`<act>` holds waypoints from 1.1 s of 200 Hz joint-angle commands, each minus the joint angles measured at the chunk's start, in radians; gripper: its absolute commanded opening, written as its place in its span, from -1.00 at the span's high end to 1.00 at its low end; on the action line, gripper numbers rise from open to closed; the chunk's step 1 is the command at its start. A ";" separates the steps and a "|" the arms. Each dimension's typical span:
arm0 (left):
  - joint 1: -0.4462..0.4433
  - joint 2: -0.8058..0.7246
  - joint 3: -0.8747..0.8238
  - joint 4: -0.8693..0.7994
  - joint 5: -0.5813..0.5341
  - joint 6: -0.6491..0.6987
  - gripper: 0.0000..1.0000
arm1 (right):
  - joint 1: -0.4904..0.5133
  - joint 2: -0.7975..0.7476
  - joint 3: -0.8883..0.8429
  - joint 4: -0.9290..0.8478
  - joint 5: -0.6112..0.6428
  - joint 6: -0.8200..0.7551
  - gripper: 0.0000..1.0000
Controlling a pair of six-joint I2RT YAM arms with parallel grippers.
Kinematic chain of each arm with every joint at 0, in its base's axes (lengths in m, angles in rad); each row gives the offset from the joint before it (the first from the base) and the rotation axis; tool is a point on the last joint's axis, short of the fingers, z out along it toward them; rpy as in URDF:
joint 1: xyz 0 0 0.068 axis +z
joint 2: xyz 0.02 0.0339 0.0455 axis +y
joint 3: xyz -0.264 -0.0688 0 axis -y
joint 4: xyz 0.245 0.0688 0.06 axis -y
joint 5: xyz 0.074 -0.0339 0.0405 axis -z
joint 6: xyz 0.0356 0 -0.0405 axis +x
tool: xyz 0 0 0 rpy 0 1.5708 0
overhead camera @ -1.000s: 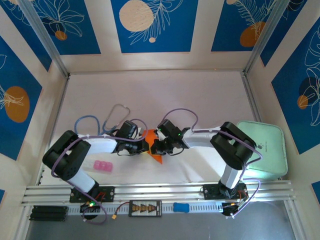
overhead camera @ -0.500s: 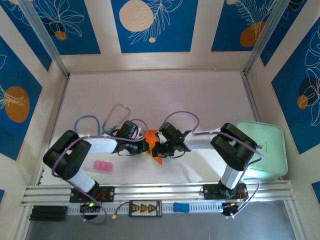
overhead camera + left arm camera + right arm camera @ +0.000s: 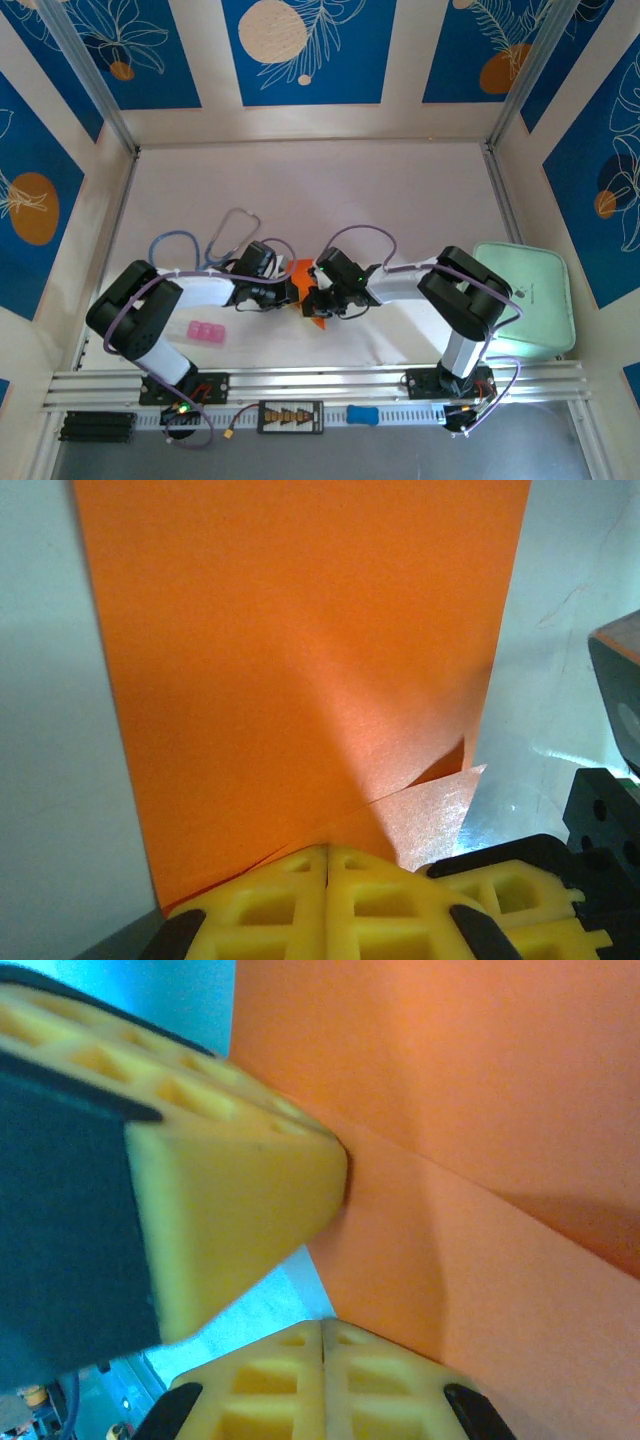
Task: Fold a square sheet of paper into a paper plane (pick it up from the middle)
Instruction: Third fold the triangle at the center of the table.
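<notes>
Orange paper (image 3: 300, 660) partly folded, held well left of green tray (image 3: 525, 300). Left gripper (image 3: 328, 855) clamped on its edge. Right gripper (image 3: 322, 1332), jaws together, has edged closer to left one. Likely pressing crease; plane not yet formed.

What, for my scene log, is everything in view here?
paper: one, orange, partly folded, table centre between the grippers
block: one, pink, near left of table
tray: one, pale green, right edge
cables: two loops, blue and grey, behind the left arm
table: one, white
left gripper: yellow fingers, shut on paper
right gripper: yellow fingers, shut on paper
</notes>
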 commanded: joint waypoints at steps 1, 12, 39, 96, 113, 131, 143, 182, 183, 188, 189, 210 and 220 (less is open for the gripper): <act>0.004 0.030 -0.026 -0.049 -0.044 -0.001 0.89 | -0.001 -0.051 -0.070 -0.028 -0.050 0.013 0.92; 0.004 0.032 -0.025 -0.049 -0.045 0.000 0.89 | -0.002 -0.074 -0.097 -0.027 -0.052 0.012 0.92; 0.004 0.032 -0.025 -0.048 -0.044 -0.002 0.89 | -0.010 -0.127 -0.146 -0.048 -0.041 0.010 0.91; 0.005 0.017 -0.021 -0.046 -0.035 -0.007 0.88 | -0.019 -0.185 -0.100 -0.068 -0.045 -0.011 0.90; 0.005 0.005 -0.015 -0.053 -0.035 -0.007 0.88 | -0.023 -0.157 -0.072 -0.052 -0.043 -0.011 0.90; 0.005 -0.007 -0.008 -0.055 -0.027 -0.010 0.87 | -0.026 -0.108 -0.053 -0.052 -0.036 -0.004 0.91; 0.004 -0.021 -0.003 -0.054 -0.017 -0.012 0.86 | -0.026 -0.079 -0.054 -0.071 -0.016 0.007 0.94; -0.001 -0.097 0.006 -0.054 -0.001 -0.015 0.79 | -0.030 -0.042 -0.099 -0.077 0.003 0.032 1.00; -0.002 -0.098 0.007 -0.054 0.000 -0.015 0.79 | -0.030 -0.042 -0.099 -0.076 0.003 0.032 1.00; -0.004 -0.107 0.007 -0.054 0.001 -0.016 0.79 | -0.032 -0.042 -0.102 -0.074 0.003 0.033 1.00; -0.005 -0.109 0.007 -0.054 0.001 -0.016 0.78 | -0.032 -0.042 -0.103 -0.073 0.004 0.034 1.00; -0.043 -0.131 0.012 -0.046 -0.006 -0.029 0.77 | -0.035 -0.040 -0.105 -0.071 0.005 0.036 1.00; -0.065 -0.128 0.011 -0.037 -0.010 -0.043 0.78 | -0.036 -0.042 -0.104 -0.071 0.008 0.036 1.00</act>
